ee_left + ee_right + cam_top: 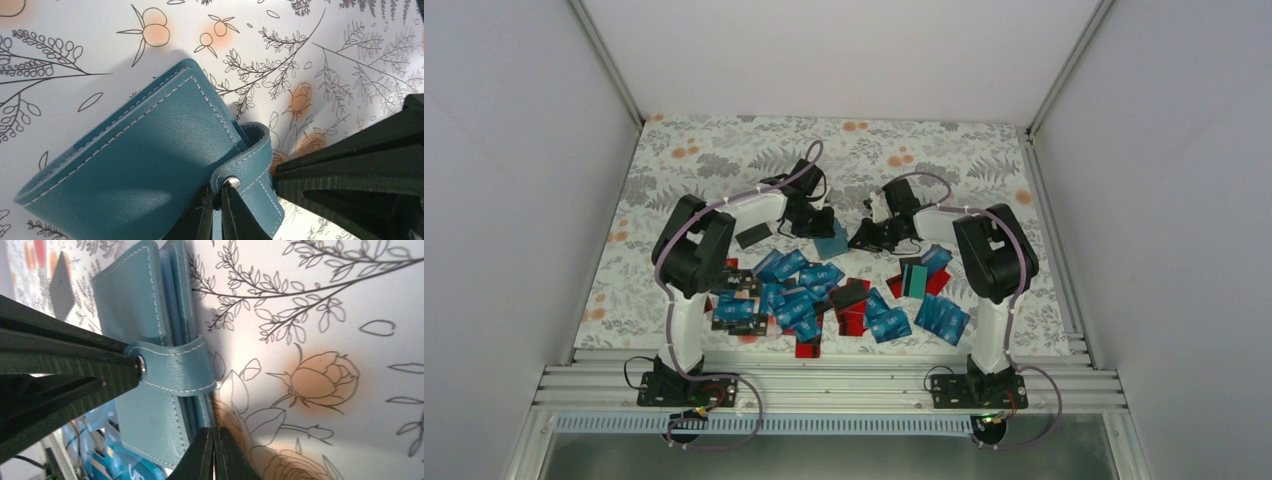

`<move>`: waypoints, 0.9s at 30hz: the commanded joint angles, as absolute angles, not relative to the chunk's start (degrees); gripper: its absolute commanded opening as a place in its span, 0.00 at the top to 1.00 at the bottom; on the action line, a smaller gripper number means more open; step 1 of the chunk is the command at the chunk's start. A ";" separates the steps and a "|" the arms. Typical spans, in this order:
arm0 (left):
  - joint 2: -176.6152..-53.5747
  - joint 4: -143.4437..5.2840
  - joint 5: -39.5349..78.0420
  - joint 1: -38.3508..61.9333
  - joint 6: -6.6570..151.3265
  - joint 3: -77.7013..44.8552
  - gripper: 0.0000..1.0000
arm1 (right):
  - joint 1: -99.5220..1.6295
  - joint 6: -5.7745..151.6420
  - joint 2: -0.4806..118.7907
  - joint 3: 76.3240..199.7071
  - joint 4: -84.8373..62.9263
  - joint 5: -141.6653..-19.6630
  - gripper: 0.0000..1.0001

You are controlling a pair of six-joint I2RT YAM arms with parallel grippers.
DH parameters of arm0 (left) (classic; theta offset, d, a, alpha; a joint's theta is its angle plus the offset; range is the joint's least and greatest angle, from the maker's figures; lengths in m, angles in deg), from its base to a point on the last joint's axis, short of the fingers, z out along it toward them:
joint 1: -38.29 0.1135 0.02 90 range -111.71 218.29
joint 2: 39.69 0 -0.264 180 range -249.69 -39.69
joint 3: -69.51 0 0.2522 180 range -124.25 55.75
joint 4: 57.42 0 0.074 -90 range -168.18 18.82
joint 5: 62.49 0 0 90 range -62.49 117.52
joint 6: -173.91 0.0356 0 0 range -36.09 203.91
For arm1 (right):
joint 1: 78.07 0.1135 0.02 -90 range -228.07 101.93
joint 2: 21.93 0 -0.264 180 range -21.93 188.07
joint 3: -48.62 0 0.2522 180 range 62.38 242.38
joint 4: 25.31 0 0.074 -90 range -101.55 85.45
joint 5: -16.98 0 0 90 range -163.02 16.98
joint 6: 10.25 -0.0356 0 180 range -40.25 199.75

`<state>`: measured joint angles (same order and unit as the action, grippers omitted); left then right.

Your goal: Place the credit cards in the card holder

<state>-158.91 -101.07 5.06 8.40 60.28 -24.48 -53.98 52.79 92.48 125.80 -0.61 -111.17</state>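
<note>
The teal card holder (832, 243) lies on the flowered cloth between my two grippers, beyond the heap of credit cards (809, 290), which are mostly blue with some red and black. In the left wrist view the card holder (140, 165) is folded, its strap wrapped over the edge. My left gripper (218, 197) is shut on the strap's end, right at the metal snap (231, 183). My right gripper (214, 440) is shut, its tips against the card holder (150, 410) at its edge below the strap. Whether it pinches a layer is unclear.
A single black card (753, 236) lies left of the holder. More blue cards (942, 315) and a teal-green one (913, 279) sit by the right arm. White walls close in the table on three sides, with flowered cloth (724, 160) behind the grippers.
</note>
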 commanded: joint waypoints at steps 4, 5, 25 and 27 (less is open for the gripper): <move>-164.29 -111.22 18.17 7.39 59.51 -18.02 0.94 | -53.56 54.55 90.28 125.16 5.76 -101.26 0.96; -164.02 -111.07 18.55 7.35 59.87 -18.40 0.95 | -53.55 54.67 89.46 125.06 5.16 -103.04 0.96; -156.79 -97.92 17.41 6.80 62.03 -10.84 0.98 | -53.55 60.37 96.99 144.11 7.43 -105.74 0.49; -156.23 -96.47 16.97 6.81 62.35 -9.87 0.98 | -53.51 61.60 99.43 146.23 8.34 -106.29 0.45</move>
